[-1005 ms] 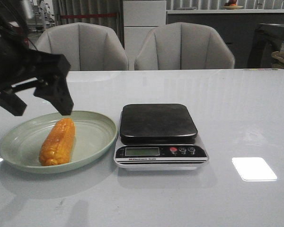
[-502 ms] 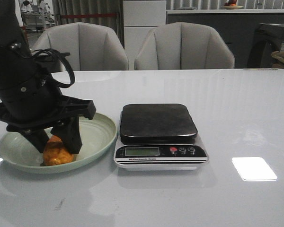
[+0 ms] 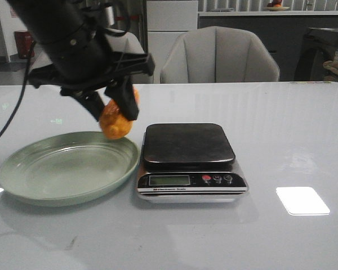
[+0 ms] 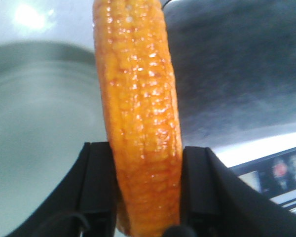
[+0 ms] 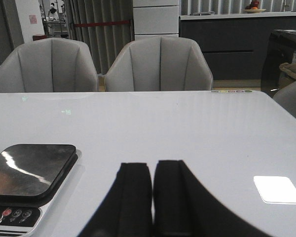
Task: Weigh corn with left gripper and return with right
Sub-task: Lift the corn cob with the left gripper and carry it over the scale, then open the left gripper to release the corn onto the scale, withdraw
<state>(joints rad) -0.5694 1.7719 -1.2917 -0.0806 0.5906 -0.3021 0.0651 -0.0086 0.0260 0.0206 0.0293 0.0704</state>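
Corn | long axis toward camera | clamped in left pincer, airborne

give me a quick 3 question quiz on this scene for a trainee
1. True or false: the corn is lying on the scale.
2. What is on the green plate? A) the corn B) nothing C) a spoon
3. Which gripper has its fingers closed together with nothing between them?

Key:
1. False. The left gripper holds the corn in the air between the plate and the scale.
2. B.
3. The right gripper, over the table to the right of the scale.
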